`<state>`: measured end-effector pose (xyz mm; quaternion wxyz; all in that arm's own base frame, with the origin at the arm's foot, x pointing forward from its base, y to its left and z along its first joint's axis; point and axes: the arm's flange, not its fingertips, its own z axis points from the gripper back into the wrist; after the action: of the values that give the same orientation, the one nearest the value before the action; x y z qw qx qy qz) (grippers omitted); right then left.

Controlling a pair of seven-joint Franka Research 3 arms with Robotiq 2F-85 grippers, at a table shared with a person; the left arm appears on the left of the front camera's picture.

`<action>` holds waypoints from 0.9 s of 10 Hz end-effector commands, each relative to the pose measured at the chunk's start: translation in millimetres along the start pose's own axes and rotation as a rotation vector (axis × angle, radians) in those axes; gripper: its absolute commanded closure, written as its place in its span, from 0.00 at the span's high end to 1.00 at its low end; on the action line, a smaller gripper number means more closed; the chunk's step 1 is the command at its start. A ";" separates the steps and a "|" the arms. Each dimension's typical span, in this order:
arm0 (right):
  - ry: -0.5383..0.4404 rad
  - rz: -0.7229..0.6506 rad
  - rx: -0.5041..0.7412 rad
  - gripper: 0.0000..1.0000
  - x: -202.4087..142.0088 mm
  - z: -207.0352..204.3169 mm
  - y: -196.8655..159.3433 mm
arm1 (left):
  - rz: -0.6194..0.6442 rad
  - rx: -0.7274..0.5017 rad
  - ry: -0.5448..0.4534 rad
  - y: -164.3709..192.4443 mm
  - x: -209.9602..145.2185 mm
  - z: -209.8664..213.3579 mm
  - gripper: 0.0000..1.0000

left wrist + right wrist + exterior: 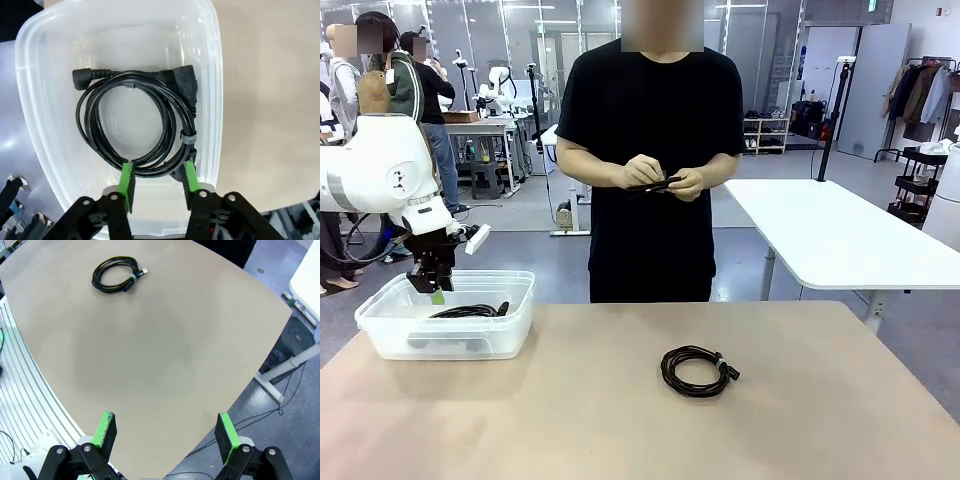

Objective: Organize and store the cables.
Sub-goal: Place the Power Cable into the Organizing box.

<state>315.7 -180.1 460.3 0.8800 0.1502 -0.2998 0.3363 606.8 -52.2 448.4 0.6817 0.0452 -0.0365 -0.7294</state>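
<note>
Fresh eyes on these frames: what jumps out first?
The left gripper hangs open over a clear bin at the left edge of the table, a coiled cable lying inside. A second coil sits mid-table, and the person behind it works a third cable in both hands.

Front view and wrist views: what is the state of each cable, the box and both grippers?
First cable: coiled, tied, lying in the box.
Second cable: coiled, tied, on the table.
Third cable: in the person's hands.
Box: lidless, on the table.
Left gripper: open, above the box.
Right gripper: open, empty.
</note>
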 end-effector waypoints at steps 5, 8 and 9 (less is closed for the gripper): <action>-0.009 -0.007 0.006 1.00 0.1 0.4 -0.2 | 0.040 0.023 0.020 -8.9 4.1 9.2 0.98; -0.009 -0.007 0.006 1.00 0.1 0.4 -0.2 | 0.030 0.016 0.011 -2.5 2.0 10.2 1.00; -0.009 -0.007 0.006 1.00 0.1 0.4 -0.2 | 0.030 0.016 0.011 -2.5 2.0 10.2 1.00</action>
<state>315.7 -180.0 460.3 0.8800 0.1502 -0.2998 0.3363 599.4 -54.5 455.7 0.7054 0.0537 -0.0403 -0.7056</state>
